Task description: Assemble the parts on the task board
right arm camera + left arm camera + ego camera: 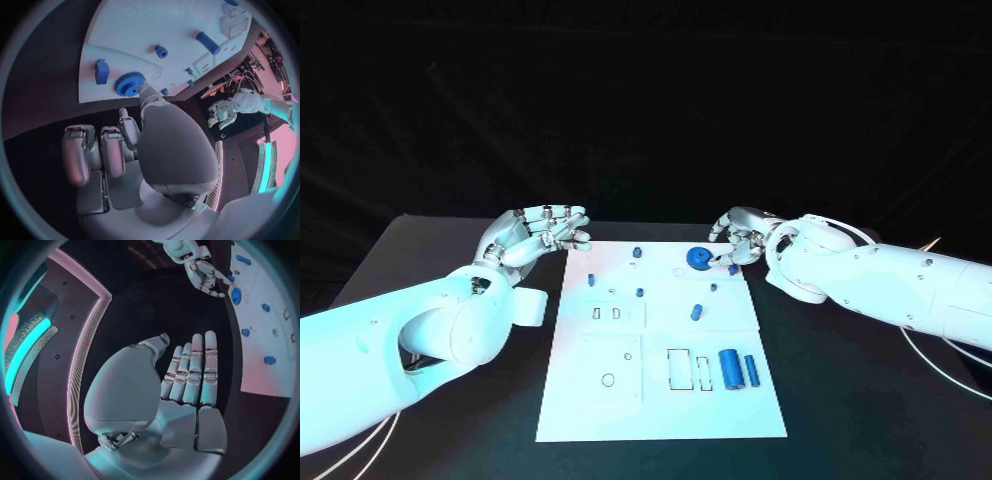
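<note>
The white task board [661, 400] lies in the middle of the black table. A blue gear [700, 257] sits near its far edge, seen again in the right wrist view as the gear [129, 84]. My right hand [740, 238] hovers just right of the gear, holding nothing, fingers loosely bent; its thumb tip [147, 92] is at the gear's rim. My left hand [538, 235] is raised off the board's far left corner, fingers [190, 370] straight and empty. Two blue cylinders [740, 370] lie near the board's right edge, and several small blue pegs [695, 312] are scattered across it.
Outlined slots [679, 369] and a small round hole [607, 379] mark the near half of the board. A blue block [101, 71] lies beside the gear. Bare black table [877, 400] lies either side of the board.
</note>
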{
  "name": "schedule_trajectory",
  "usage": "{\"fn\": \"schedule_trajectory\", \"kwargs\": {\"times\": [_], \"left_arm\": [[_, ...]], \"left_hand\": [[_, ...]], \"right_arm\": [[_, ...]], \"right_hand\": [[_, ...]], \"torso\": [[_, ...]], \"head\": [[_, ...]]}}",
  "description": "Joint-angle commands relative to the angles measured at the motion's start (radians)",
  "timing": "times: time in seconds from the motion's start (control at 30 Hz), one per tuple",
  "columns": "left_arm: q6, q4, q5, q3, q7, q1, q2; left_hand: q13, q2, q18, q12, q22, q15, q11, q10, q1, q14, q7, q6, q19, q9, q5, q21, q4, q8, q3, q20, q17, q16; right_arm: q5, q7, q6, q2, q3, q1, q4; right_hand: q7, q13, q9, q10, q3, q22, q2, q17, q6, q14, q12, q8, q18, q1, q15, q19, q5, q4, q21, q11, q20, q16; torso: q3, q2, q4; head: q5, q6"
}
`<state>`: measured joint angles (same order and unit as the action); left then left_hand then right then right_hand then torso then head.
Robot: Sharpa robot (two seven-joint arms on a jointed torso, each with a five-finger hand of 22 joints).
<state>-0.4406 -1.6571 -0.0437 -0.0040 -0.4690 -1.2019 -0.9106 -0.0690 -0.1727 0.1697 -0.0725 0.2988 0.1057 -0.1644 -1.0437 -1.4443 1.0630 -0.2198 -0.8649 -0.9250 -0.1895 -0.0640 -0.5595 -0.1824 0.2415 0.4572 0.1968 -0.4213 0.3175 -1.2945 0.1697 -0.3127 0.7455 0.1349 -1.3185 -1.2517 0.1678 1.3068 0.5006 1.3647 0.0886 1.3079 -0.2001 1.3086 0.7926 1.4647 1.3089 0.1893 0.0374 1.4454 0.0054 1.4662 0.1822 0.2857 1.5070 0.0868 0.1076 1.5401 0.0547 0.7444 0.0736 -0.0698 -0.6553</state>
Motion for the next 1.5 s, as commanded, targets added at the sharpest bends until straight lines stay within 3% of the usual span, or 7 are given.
{"fn": "schedule_trajectory", "kwargs": {"times": [0.03, 0.63, 1.5], "left_arm": [[0.019, 0.000, 0.003, 0.001, -0.005, -0.001, 0.004], [0.021, 0.004, 0.003, 0.001, -0.005, -0.001, 0.009], [0.023, 0.009, 0.003, 0.001, -0.002, -0.001, 0.012]], "left_hand": [[-0.001, 0.006, 0.008, 0.005, 0.001, 0.001, -0.002, 0.002, 0.003, -0.007, -0.003, 0.006, 0.006, -0.001, 0.002, -0.005, -0.001, -0.004, 0.007, 0.001, -0.002, -0.004], [-0.001, 0.006, 0.008, 0.005, 0.001, 0.001, -0.002, 0.002, 0.003, -0.007, -0.003, 0.006, 0.006, -0.001, 0.002, -0.005, -0.001, -0.004, 0.007, 0.001, -0.002, -0.004], [-0.002, 0.006, 0.008, 0.005, 0.004, 0.001, -0.002, 0.001, 0.004, -0.007, -0.003, 0.005, 0.009, -0.002, 0.002, -0.008, 0.000, -0.003, 0.008, 0.000, -0.004, -0.004]], "right_arm": [[0.021, -0.001, 0.027, -0.010, 0.000, 0.003, 0.010], [0.032, 0.007, -0.006, -0.059, 0.000, 0.013, 0.052], [0.009, 0.008, 0.012, -0.094, 0.001, 0.033, 0.101]], "right_hand": [[0.005, 0.036, 0.002, 0.013, 0.006, 0.190, 0.008, 0.175, 0.006, 0.089, 0.021, 0.005, -0.018, 0.006, 0.006, 0.064, 0.006, 0.003, 0.004, 0.000, 0.006, 0.005], [0.001, 0.095, 0.005, 0.049, 0.064, 0.212, 0.042, 0.190, 0.030, 0.091, 0.085, 0.018, -0.023, 0.023, 0.004, 0.075, 0.024, -0.004, 0.022, -0.003, 0.006, 0.010], [0.001, 0.105, 0.003, 0.057, 0.085, 0.215, 0.044, 0.192, 0.039, 0.091, 0.096, 0.019, -0.024, 0.022, 0.004, 0.076, 0.042, -0.004, 0.024, -0.003, 0.006, 0.011]], "torso": [[-0.0002, -0.001, 0.0004], [-0.0006, -0.001, -0.0020], [-0.0009, -0.002, -0.0018]], "head": [[0.001, -0.004], [0.002, -0.004], [0.005, -0.014]]}}
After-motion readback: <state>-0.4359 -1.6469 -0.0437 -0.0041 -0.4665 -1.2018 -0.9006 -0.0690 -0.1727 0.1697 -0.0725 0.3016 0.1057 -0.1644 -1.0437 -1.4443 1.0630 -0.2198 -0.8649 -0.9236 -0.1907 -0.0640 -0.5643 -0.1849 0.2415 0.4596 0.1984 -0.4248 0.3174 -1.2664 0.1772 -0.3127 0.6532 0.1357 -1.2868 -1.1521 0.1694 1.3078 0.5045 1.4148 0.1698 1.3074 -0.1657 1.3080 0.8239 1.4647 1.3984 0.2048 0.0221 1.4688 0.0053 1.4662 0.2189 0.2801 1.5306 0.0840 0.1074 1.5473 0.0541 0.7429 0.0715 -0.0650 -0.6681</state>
